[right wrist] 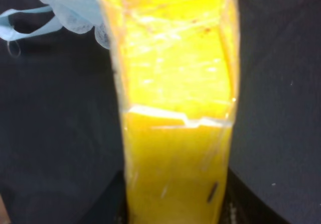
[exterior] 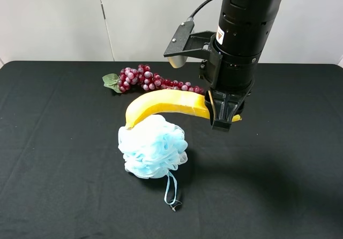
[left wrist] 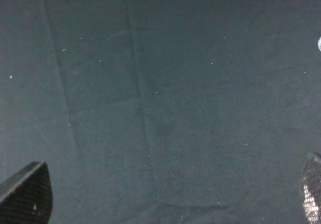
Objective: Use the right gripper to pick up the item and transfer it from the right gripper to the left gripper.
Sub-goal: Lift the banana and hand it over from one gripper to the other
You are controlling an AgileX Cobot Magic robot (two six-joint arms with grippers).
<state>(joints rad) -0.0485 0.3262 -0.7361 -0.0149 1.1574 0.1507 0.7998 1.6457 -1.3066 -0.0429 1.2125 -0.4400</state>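
The right gripper (exterior: 224, 118) clasps one end of the banana (exterior: 161, 102). Its free tip meets the top edge of the bath pouf (exterior: 153, 148), with the grape bunch (exterior: 144, 78) just behind. The left gripper (left wrist: 170, 196), spread wide, hangs above the broad black counter (exterior: 53, 142).

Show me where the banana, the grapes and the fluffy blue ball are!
banana (exterior: 161, 102): exterior high view, middle of its yellow curve.
grapes (exterior: 142, 79): exterior high view, centre of the dark red bunch.
fluffy blue ball (exterior: 153, 148): exterior high view, middle of the mesh.
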